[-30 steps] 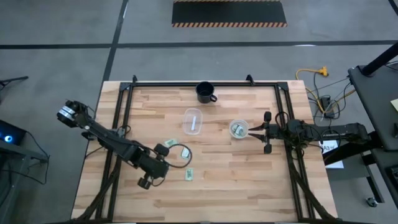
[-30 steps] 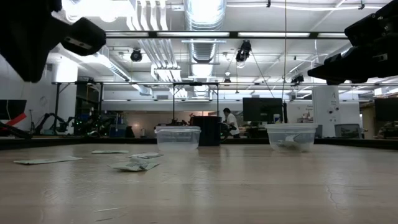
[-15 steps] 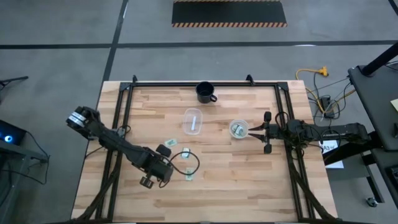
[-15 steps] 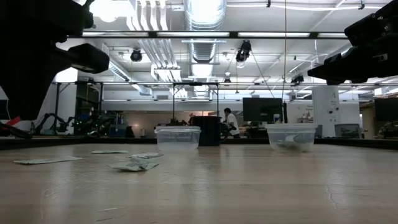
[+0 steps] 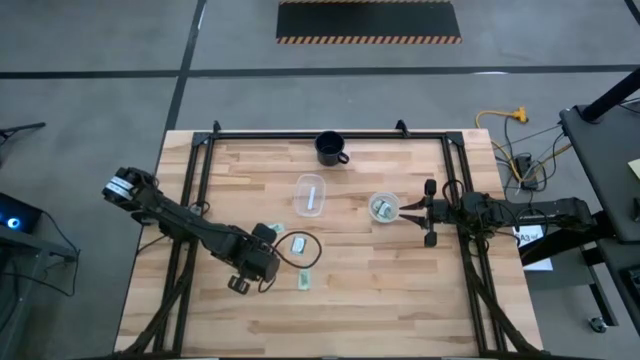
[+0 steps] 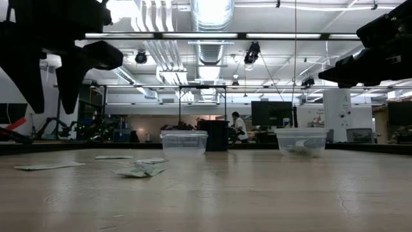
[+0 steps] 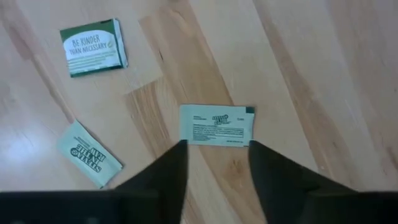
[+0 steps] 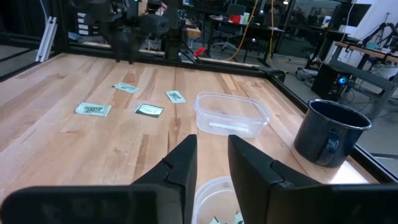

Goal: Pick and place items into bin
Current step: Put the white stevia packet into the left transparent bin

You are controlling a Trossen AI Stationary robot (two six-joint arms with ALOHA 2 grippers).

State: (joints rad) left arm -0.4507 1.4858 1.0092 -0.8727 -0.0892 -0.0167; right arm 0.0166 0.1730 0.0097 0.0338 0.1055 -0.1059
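Over packet (image 7: 216, 125): left hand (image 7: 214, 163), fingers parted, not touching.

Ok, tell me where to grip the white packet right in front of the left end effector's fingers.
The white packet lies flat on the table, long side across the open left end effector. Turn the wrist about a quarter turn, come straight down and pinch across its short width, probably at the middle.

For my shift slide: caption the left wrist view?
Left gripper fingers open above a white rectangular packet on the wooden table, two green-printed packets nearby.
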